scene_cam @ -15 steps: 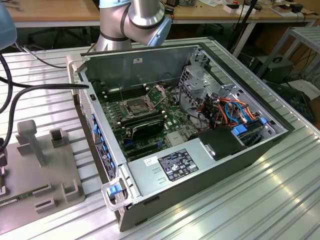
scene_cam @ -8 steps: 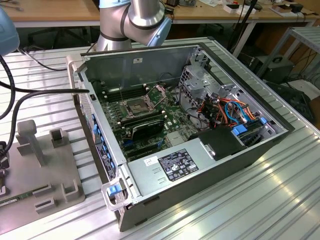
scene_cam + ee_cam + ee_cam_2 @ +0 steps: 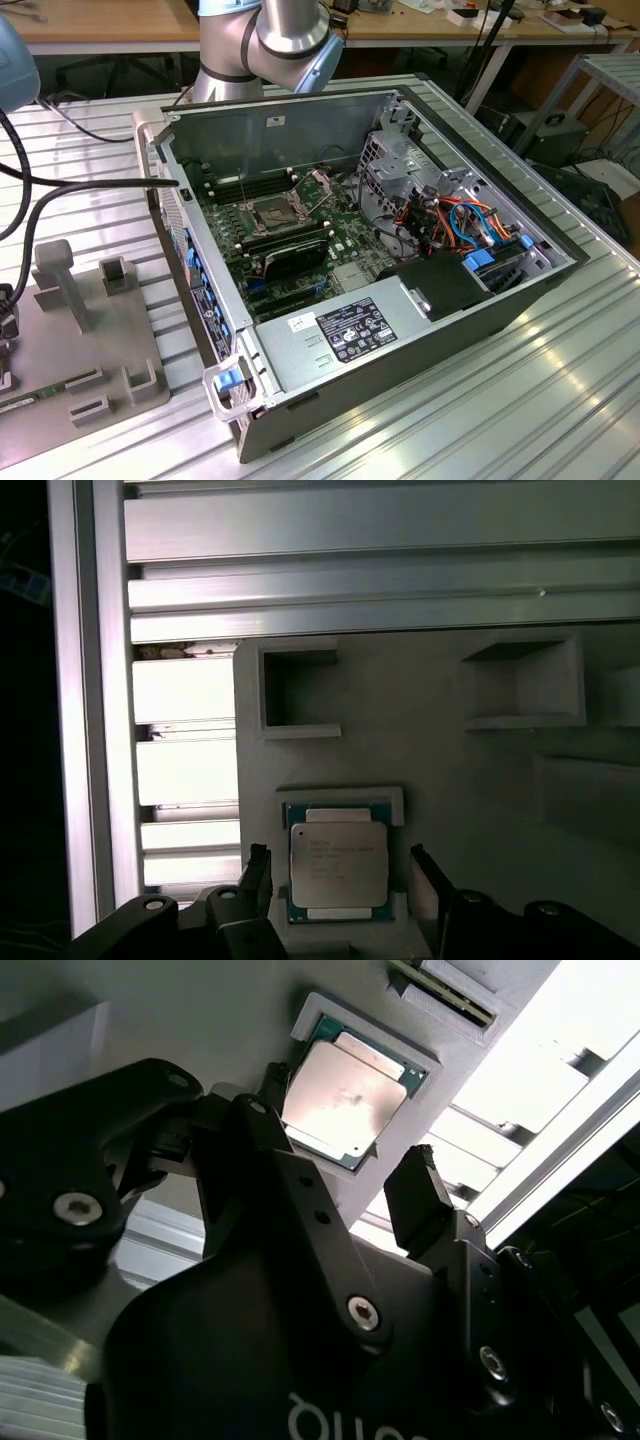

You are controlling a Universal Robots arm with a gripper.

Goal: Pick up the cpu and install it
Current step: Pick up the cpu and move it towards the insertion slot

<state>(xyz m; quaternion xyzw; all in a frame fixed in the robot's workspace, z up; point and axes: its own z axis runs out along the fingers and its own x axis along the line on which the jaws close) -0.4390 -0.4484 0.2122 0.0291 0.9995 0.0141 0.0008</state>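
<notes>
The cpu [image 3: 338, 865] is a small square chip with a dull silver top and a green rim. It lies flat in a shallow recess of the grey fixture block [image 3: 420, 750]. My gripper [image 3: 340, 880] hangs just above it, open. One black fingertip [image 3: 258, 872] stands on each side of the chip, with a small gap to each edge. In the second wrist view the cpu [image 3: 345, 1090] shows between the same fingers [image 3: 415, 1185] of the gripper [image 3: 345, 1135]. In the exterior view the dark square socket [image 3: 272, 212] sits on the board inside the open computer case [image 3: 400, 345].
The grey fixture block [image 3: 90, 340] lies on the ribbed aluminium table [image 3: 520, 400] at the exterior view's left, beside the case. It carries upright posts [image 3: 55, 275] and a memory stick [image 3: 440, 990]. Memory slots [image 3: 285, 255] and cable bundles [image 3: 450, 220] crowd the case. The arm's base [image 3: 265, 45] stands behind.
</notes>
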